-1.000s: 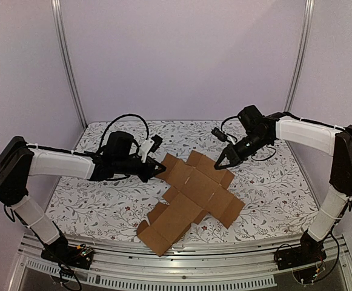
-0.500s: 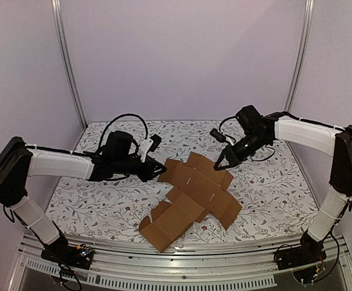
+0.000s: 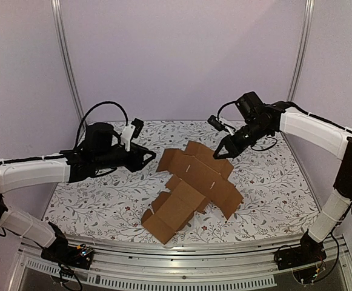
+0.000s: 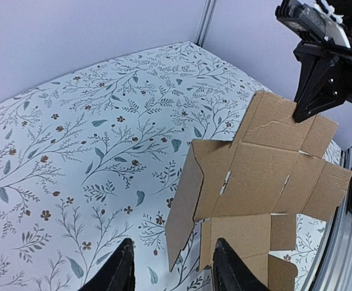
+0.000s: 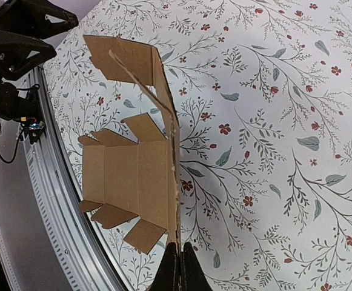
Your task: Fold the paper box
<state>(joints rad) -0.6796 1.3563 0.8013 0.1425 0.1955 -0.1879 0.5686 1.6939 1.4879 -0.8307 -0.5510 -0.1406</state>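
Paper box (image 3: 194, 188), plain brown die-cut cardboard sheet: spread mid-way on white floral-print desk (image 3: 91, 200), far half hanging upright, far end lifted off surface w/ left panel tilted up. Near flaps creased but loose. No walls locked, no tabs tucked, so judged early stage; nearly all folding left to do. Right jaws: closed, pinching far flap edge. Left jaws: apart, gripping nothing, just short of raised left panel.
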